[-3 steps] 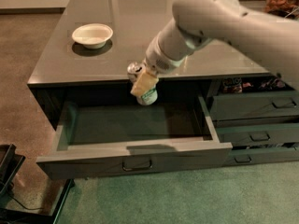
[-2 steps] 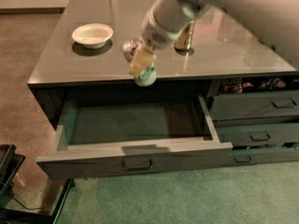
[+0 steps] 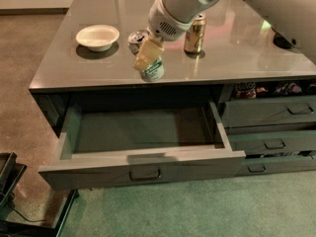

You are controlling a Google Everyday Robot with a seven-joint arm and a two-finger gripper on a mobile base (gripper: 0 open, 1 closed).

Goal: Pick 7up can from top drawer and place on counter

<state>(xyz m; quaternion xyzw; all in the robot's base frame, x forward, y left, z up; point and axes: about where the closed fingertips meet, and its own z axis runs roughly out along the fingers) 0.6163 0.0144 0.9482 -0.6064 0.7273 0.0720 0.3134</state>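
Note:
My gripper (image 3: 149,63) is shut on the 7up can (image 3: 155,72), a small green-and-white can. It holds the can over the counter (image 3: 89,68), close to the front edge; I cannot tell whether the can's base touches the surface. The tan fingers (image 3: 146,55) cover the can's middle. My arm comes in from the upper right. The top drawer (image 3: 143,168) stands pulled out below the can, and its inside shows nothing in it.
A white bowl (image 3: 98,36) sits at the counter's left. A gold can stands to the right of my gripper. Narrower stacked drawers (image 3: 269,113) are at the right. A dark object (image 3: 10,174) stands on the floor at the left.
My gripper has lifted the 7up can out from over the open drawer and carried it up and back, over the counter's front part. The drawer has stayed open.

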